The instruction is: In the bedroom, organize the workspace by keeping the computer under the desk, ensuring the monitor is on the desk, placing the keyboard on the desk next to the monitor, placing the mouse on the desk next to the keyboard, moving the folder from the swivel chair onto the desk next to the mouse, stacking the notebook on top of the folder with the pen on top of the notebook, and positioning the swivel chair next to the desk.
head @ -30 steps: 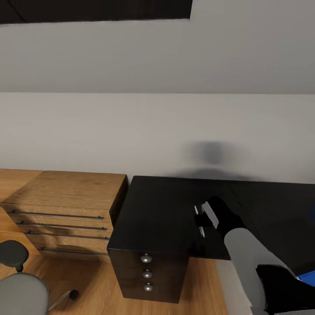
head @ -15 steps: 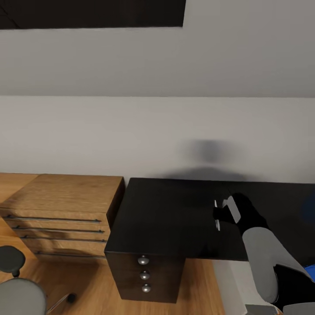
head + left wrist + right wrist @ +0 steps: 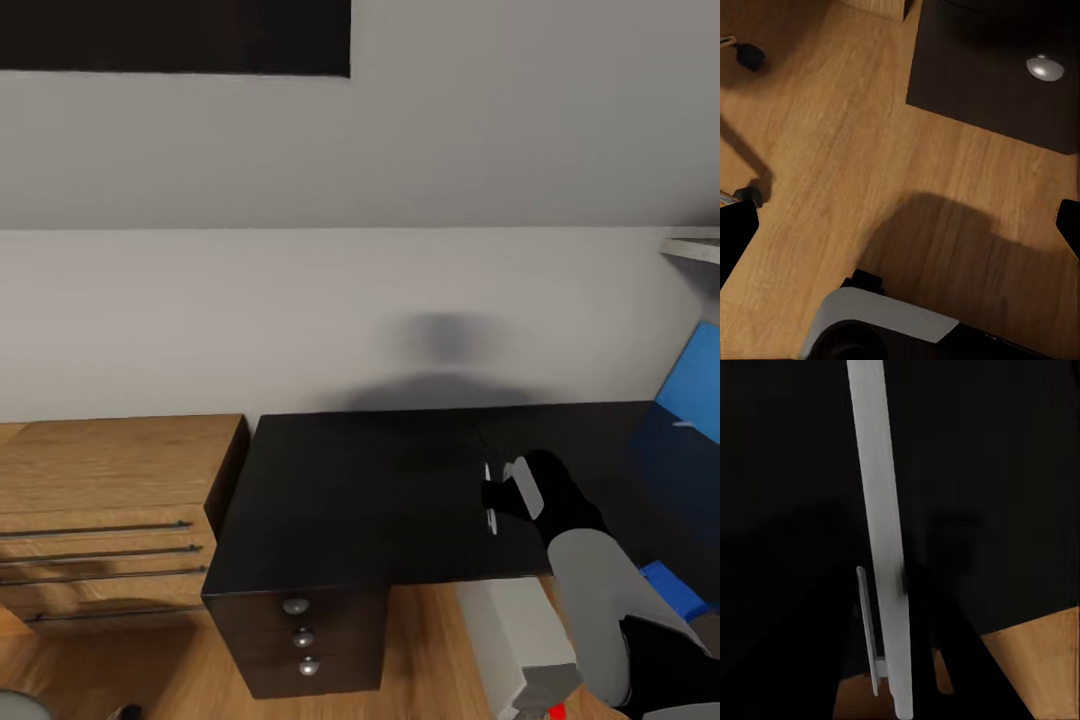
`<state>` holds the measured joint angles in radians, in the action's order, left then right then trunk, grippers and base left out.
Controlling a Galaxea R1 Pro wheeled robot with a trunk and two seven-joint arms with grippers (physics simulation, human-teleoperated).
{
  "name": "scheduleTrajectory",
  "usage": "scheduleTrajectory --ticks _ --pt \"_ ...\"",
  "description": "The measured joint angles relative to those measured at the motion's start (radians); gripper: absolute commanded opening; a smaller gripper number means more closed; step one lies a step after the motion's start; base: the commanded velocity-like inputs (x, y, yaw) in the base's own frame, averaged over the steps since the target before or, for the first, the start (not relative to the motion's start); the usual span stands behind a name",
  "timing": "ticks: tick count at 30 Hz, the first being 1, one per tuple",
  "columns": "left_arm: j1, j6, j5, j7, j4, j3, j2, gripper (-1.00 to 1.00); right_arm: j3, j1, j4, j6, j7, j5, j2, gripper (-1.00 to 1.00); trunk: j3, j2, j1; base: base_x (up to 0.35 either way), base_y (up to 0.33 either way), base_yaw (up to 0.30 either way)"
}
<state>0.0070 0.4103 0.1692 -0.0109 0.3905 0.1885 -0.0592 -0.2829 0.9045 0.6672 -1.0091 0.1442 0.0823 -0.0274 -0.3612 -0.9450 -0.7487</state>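
You cannot read the thin pale object (image 3: 881,532) pinched edge-on between the right jaws. The blue panel (image 3: 693,385) beyond them is cut by the frame edge. The left jaws show only dark tips.

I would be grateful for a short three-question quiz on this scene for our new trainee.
1. True or false: the drawer unit of the desk has three round silver knobs.
2. Multiple choice: in the head view, what stands directly to the left of the desk? A) an oak chest with long bar handles; B) a bed; C) a fridge.
3. Fill in the blank: over the wooden floor, the fingers of the left gripper are ____.

Key: 1 true; 2 A; 3 open.
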Motion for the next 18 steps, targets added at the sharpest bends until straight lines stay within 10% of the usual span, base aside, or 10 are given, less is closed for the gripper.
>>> scheduleTrajectory --ticks 18 --pt "0.000 -0.001 -0.001 0.001 -0.007 -0.002 0.002 1.00 -0.001 -0.024 0.000 0.006 -0.005 -0.002 -0.042 -1.00 0.057 0.126 0.069 0.000 0.000 -0.260"
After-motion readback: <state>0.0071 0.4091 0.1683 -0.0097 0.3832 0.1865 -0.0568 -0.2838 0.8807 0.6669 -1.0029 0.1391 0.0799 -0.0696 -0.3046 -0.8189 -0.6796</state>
